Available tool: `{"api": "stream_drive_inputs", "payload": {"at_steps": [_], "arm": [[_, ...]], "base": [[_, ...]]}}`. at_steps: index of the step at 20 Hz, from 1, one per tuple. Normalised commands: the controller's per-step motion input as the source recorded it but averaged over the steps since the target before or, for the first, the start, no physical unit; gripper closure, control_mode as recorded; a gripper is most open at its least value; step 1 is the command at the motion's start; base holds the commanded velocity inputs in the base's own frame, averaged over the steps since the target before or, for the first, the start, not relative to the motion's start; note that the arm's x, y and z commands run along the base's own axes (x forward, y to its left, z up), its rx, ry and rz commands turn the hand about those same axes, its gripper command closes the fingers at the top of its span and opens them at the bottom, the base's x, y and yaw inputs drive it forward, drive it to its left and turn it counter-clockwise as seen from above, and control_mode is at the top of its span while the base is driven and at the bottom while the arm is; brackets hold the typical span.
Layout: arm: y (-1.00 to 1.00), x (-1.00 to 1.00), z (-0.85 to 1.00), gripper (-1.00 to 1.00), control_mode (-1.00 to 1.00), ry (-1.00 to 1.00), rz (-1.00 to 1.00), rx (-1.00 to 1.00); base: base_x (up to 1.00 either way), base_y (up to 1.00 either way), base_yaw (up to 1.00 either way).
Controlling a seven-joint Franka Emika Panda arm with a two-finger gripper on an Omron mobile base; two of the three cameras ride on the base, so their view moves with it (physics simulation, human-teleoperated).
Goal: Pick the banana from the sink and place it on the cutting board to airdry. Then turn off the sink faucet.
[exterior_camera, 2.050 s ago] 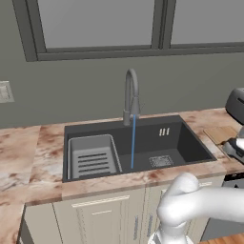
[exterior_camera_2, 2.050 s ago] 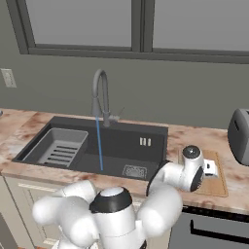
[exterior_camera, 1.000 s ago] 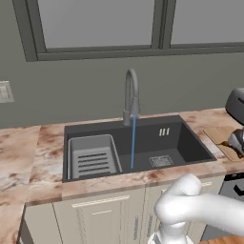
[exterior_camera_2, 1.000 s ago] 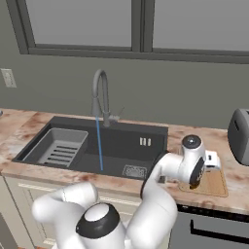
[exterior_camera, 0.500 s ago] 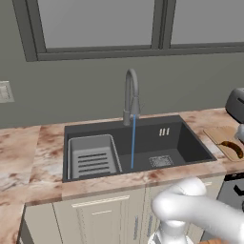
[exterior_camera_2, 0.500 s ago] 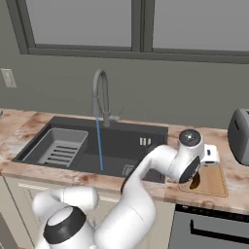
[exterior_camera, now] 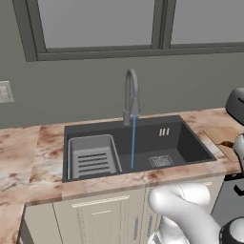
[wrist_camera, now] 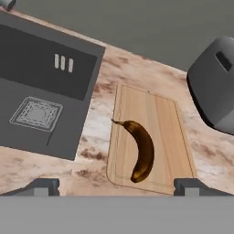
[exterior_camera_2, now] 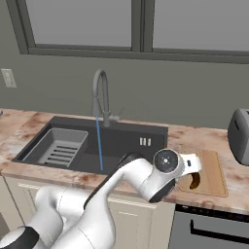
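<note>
The gripper [wrist_camera: 114, 186] is hovering wide open, holding nothing, over the banana [wrist_camera: 140, 154] lying on the cutting board [wrist_camera: 155, 114]. The sink faucet [exterior_camera_2: 101, 97] is running well off to its left.

grey toaster [wrist_camera: 214, 87], marbled countertop [exterior_camera: 28, 162], window [exterior_camera_2: 136, 24]

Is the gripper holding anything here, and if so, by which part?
Nothing is held. The gripper is open above the banana, which lies free on the cutting board.

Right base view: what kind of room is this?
A rendered kitchen, apparently: a sink with a running sink faucet set in a marbled countertop, plus a cutting board and toaster.
</note>
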Motion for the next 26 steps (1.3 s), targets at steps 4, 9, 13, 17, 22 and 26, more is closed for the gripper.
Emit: {"api": "stream_drive_inputs", "payload": {"at_steps": [4,9,13,17,22,26], "arm": [[0.04,-0.33,0.43,-1.0,-1.0,-0.17,0.38,0.06],[0.01,-0.1,0.46,-1.0,-1.0,-0.15,0.45,0.06],[0.14,0.0,0.28,-1.0,-1.0,-0.13,0.39,0.01],[0.41,0.0,0.0,-1.0,-1.0,-0.02,0.2,-0.04],[0.61,0.12,0.05,-1.0,-1.0,0.0,0.06,-0.07],[0.62,0.22,0.06,-1.0,-1.0,0.02,0.0,-0.01]], "base": [[0.0,0.0,0.0],[0.0,0.0,0.0],[0.0,0.0,0.0],[0.0,0.0,0.0],[0.0,0.0,0.0],[0.0,0.0,0.0]]}}
